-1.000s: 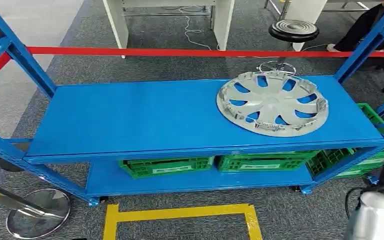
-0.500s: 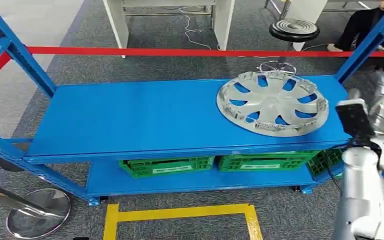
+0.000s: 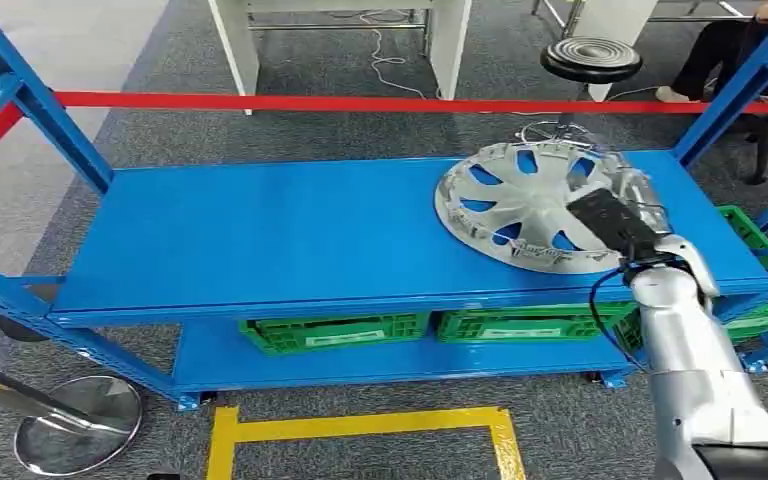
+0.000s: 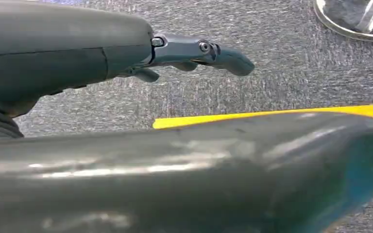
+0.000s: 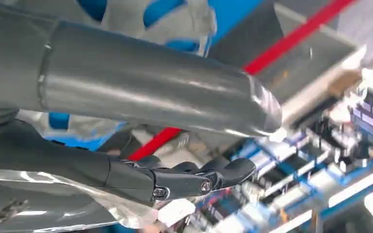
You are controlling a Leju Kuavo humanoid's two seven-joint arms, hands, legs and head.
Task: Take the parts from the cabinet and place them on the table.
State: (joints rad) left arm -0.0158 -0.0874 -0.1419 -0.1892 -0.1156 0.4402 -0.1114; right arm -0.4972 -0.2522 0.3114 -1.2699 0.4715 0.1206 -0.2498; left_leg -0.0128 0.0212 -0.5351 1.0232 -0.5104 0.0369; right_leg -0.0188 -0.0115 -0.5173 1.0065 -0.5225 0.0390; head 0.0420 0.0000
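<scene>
Blue steel cabinet [image 3: 260, 240], upper shelf: silver hubcap [image 3: 525, 205] lies flat toward right end. Right hand [image 3: 620, 215] rests over hubcap's right rim; grasp cannot be told, fingers [image 5: 194, 177] extended in right wrist view. Left hand [image 4: 102, 53] hangs above grey carpet [image 4: 247, 87], fingers apart, holding nothing. Lower shelf: green crates [image 3: 430, 328] in row. Floor: yellow tape outline [image 3: 360, 430], chrome stanchion base [image 3: 75, 425]. Behind cabinet: red barrier tape [image 3: 360, 103], black stool [image 3: 590, 58], white table legs [image 3: 235, 45]

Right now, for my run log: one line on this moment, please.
right hand reaches over hubcap | hubcap lies on blue shelf | grasp unclear | left hand holds nothing
</scene>
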